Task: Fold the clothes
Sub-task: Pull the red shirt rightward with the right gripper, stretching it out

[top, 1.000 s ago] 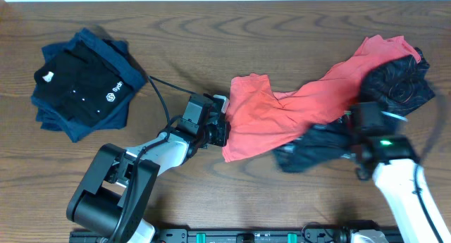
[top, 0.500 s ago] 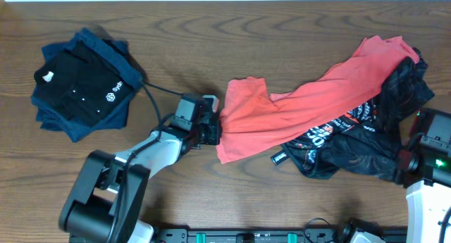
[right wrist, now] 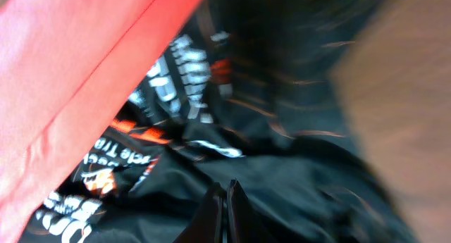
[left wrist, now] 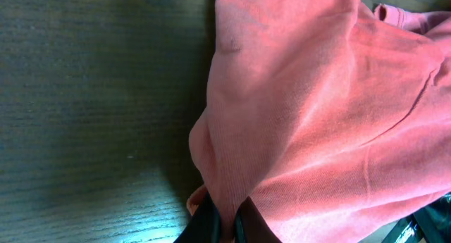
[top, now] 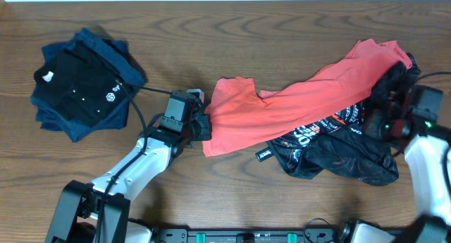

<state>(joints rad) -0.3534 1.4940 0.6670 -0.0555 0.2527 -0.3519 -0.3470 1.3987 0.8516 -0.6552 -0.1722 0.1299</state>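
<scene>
The left hand (top: pixel 200 125) has been drawing the shirt (top: pixel 296 106) toward the stack (top: pixel 81 81), and the shirt's near edge is now lying closer to it than a second ago. The right hand (top: pixel 392 120) has been swinging back in over the jersey (top: pixel 338 148).

The left hand is pinching the shirt's stack-side edge, its fingers fully closed on red cloth in the wrist view. From there the shirt is running as one long band straight away from the stack. Its far end is draping over the jersey, just beside the right hand. Any pull is therefore working along the shirt's long axis, and the right arm is the nearer one to that far end.

The right hand is closed, its fingertips pressing together in the air above black fabric. They are gripping nothing.

The shirt's far end is lying bunched against the jersey, so its collar and sleeves are hard to make out. Its underside is hiding part of the jersey's lettering. The right wrist view is blurring badly. The stack is sitting well apart on the tabletop (top: pixel 211 32).
</scene>
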